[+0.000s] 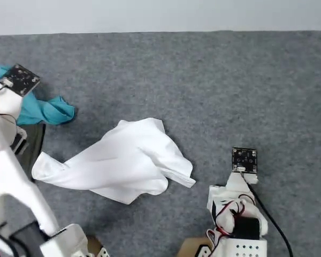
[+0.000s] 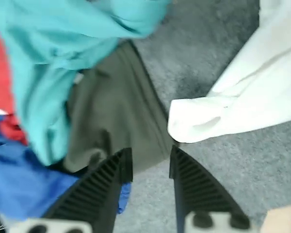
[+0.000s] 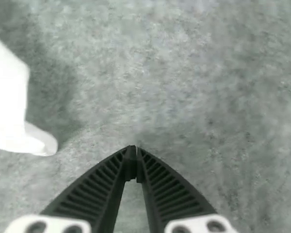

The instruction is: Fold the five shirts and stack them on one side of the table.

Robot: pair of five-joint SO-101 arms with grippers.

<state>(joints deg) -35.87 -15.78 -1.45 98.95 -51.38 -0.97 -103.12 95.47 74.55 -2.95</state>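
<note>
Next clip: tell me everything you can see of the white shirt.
The white shirt is plain, thin-looking cloth, unfolded and crumpled in loose folds near the middle of the grey table. One narrow part, perhaps a sleeve, stretches toward the dark olive shirt and ends close beside it; whether they touch is unclear. The open left gripper hovers near that end, not holding it.

White shirt crumpled mid-table — teal shirt bunched nearby.

A crumpled white shirt lies near a bunched teal shirt.
</note>
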